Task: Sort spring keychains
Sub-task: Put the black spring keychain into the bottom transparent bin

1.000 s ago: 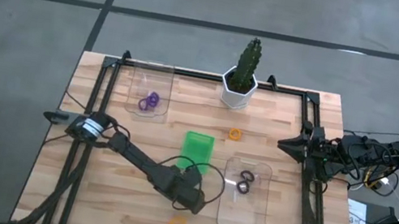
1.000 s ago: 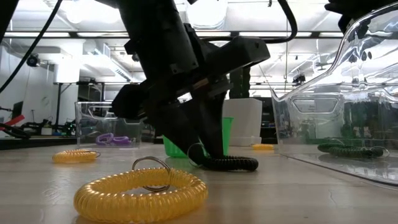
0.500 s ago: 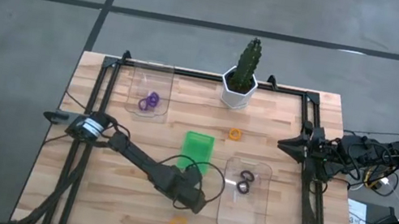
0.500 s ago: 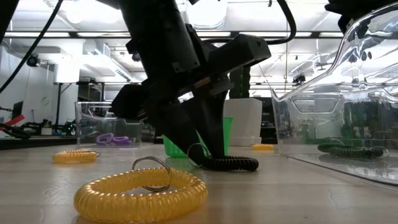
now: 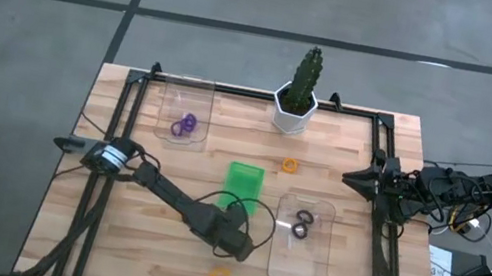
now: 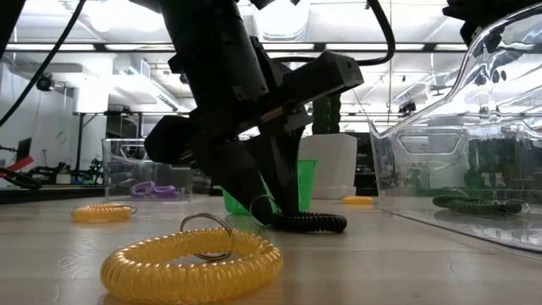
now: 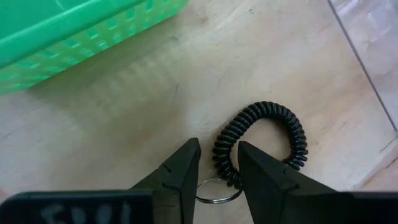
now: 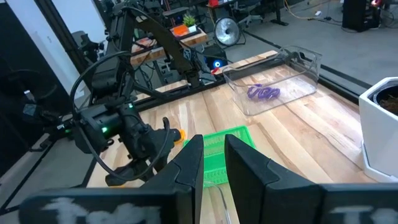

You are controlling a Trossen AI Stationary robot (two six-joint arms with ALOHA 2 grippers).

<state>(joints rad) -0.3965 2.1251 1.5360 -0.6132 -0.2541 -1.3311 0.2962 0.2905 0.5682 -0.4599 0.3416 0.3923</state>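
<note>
Purple keychains (image 5: 186, 125) lie in the far clear tray (image 5: 187, 97), two black ones (image 5: 301, 223) in the near tray (image 5: 298, 267); three orange ones wait loose; my left gripper (image 7: 217, 163) is down on the table beside the green tray (image 7: 74, 37), fingers narrowly apart astride a black keychain (image 7: 264, 140); my right gripper (image 5: 353, 178) idles at the table's edge, nearly closed.

My two dark jointed arms, black cables looped along them, a white-banded joint near my left base, my matte black wedge-shaped fingers (image 7: 180, 171), white lettering blurred.
</note>
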